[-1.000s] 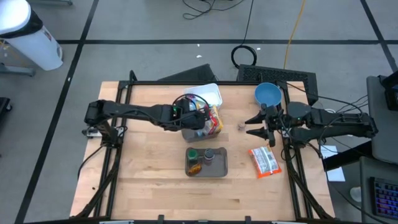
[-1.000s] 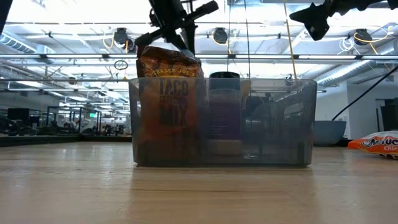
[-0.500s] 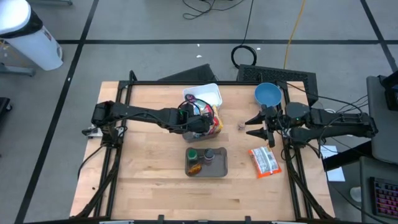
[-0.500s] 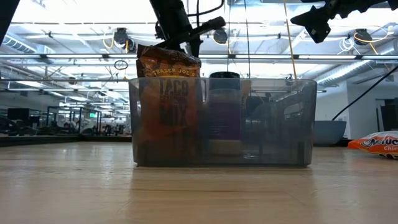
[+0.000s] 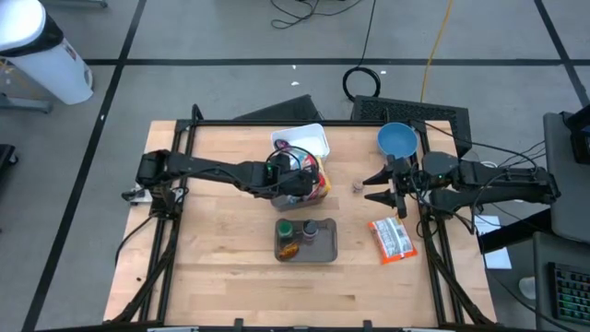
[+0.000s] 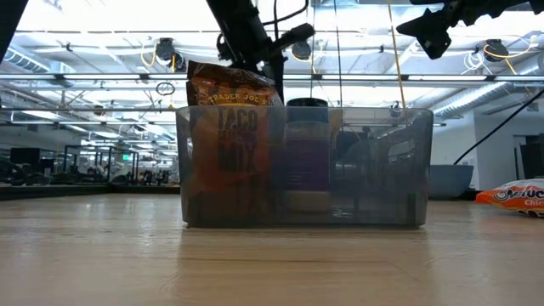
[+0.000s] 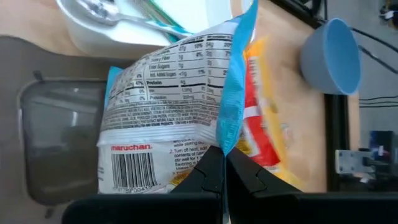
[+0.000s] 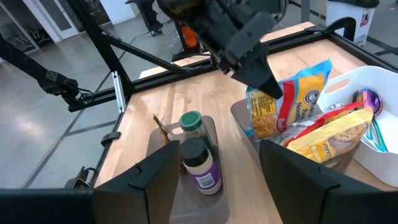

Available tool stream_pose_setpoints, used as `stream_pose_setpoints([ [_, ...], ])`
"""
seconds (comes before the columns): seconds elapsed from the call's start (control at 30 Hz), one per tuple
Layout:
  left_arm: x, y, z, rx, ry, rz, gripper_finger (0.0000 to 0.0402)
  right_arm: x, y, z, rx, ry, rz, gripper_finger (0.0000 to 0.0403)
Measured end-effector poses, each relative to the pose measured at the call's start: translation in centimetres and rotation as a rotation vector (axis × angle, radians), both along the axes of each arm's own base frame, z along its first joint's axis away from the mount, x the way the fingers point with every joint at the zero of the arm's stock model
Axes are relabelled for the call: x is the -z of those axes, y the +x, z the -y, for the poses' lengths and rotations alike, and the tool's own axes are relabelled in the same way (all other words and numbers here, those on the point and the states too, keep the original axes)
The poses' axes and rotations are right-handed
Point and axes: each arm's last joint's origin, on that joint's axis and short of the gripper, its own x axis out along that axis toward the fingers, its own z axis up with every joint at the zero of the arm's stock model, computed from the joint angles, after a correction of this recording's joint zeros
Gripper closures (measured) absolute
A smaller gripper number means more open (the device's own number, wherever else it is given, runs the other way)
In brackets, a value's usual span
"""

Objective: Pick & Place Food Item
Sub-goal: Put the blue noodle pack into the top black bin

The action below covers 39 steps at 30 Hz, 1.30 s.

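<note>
My left gripper point(image 5: 302, 178) is shut on a Maruchan noodle packet point(image 7: 174, 118), white with a blue seam, at the table's middle. The packet point(image 8: 287, 106) hangs over a clear grey bin point(image 8: 244, 118) that holds yellow and red packets point(image 8: 326, 134). My right gripper point(image 5: 380, 184) is open and empty, level above the table's right side. A second grey bin point(image 5: 307, 240) stands nearer the front with two jars point(image 8: 194, 155) and a taco mix bag point(image 6: 229, 136). My left gripper pinches the packet's raised blue seam point(image 7: 229, 134) between its two fingertips, near one end of the packet. The fingers slant down from the table's left. The packet hangs tilted below them; whether its lower end rests in the bin cannot be told.
A white tub point(image 5: 309, 140) with utensils stands just beyond the left gripper. A blue bowl point(image 5: 396, 140) is at the far right, an orange snack packet point(image 5: 392, 238) lies at the right, and a small object point(image 5: 357, 187) lies between the grippers.
My left gripper has gone a little toward the table's right edge, still shut on the noodle packet, which has gone along with it.
</note>
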Motion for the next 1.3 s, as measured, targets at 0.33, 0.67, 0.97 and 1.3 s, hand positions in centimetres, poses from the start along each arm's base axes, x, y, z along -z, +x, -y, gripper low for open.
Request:
stream_pose_setpoints([
  [0.33, 2.1, -0.6, 0.0, -0.043, -0.038, -0.02, 0.0401, 0.0, 0.0, 0.0, 0.001, 0.004, -0.001, 0.019],
  [0.67, 3.0, -0.8, 0.1, -0.057, -0.066, -0.025, 0.0401, 0.0, 0.0, 0.0, 0.001, -0.001, -0.001, 0.0191],
  [0.97, 2.8, -0.5, 0.0, -0.045, -0.033, 0.011, 0.0386, 0.9, 0.3, 0.0, 0.007, 0.025, -0.006, 0.019],
  [1.3, 2.5, -0.2, 0.0, -0.017, 0.009, 0.024, 0.0345, 1.8, 0.5, 0.0, 0.016, 0.074, 0.001, 0.019],
])
